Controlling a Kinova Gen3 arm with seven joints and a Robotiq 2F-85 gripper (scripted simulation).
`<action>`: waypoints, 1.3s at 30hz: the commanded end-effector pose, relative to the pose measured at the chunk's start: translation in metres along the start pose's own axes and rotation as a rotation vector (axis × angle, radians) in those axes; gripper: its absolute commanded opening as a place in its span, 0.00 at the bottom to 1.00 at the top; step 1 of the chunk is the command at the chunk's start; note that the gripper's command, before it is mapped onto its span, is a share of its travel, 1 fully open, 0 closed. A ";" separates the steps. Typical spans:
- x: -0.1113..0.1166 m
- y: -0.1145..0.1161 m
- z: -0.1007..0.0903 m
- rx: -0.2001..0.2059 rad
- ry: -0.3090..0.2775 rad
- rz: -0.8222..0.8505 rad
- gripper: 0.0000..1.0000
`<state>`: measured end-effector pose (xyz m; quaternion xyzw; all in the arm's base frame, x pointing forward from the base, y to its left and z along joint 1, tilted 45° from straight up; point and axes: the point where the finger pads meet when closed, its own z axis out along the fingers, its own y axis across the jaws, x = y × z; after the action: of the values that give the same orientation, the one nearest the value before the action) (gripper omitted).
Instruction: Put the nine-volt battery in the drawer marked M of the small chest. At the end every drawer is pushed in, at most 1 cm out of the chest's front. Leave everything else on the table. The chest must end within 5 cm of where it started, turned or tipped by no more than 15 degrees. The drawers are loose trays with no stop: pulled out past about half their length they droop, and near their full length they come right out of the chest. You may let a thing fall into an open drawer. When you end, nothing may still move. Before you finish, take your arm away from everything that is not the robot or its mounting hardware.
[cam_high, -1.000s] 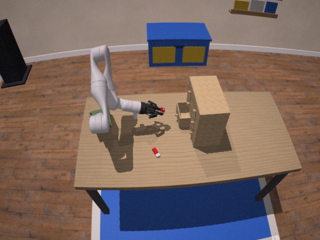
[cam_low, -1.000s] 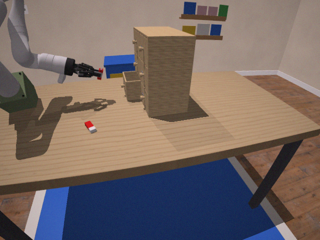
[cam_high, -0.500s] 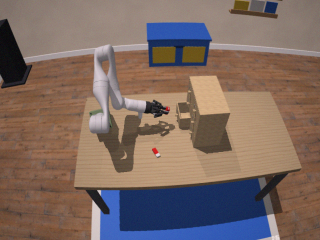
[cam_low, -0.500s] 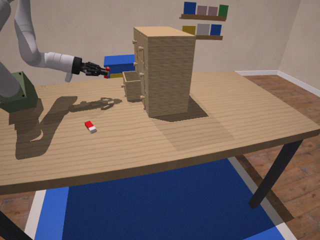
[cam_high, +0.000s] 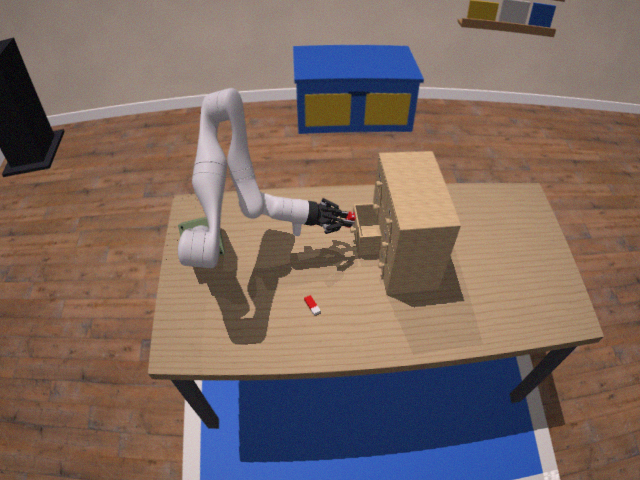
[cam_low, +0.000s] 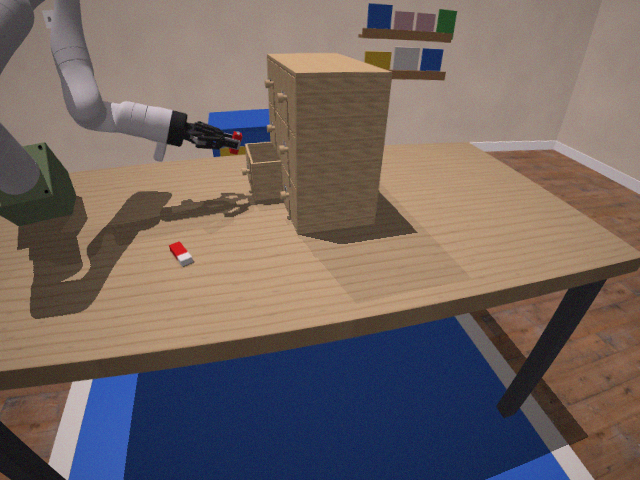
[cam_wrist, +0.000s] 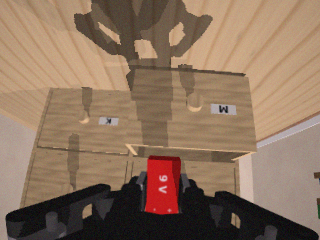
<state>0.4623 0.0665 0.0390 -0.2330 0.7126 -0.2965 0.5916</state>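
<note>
— What colour is the battery (cam_high: 351, 215) (cam_low: 237, 138) (cam_wrist: 163, 185)?
— Red, with white "9 V" lettering. The claw (cam_high: 351, 219) (cam_low: 236, 142) (cam_wrist: 163, 183) is black.
— And the near block (cam_high: 312, 304) (cam_low: 180, 253)?
— Red and white; the worktop (cam_high: 232, 356) (cam_low: 439, 258) is wood-grained tan.

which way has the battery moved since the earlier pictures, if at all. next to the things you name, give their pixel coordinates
Yes: the battery (cam_high: 351, 215) (cam_low: 236, 142) (cam_wrist: 163, 185) has moved toward the chest (cam_high: 421, 206) (cam_low: 338, 149), closing the gap to the open drawer (cam_high: 368, 242) (cam_low: 266, 180) (cam_wrist: 200, 130).
</note>
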 end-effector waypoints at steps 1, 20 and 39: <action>0.000 -0.004 0.009 0.011 0.006 0.014 0.23; -0.017 -0.005 0.056 0.011 0.006 0.014 0.23; -0.020 -0.005 0.063 0.011 0.006 0.014 0.23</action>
<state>0.5273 0.0664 0.0479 -0.2238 0.7146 -0.2976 0.5922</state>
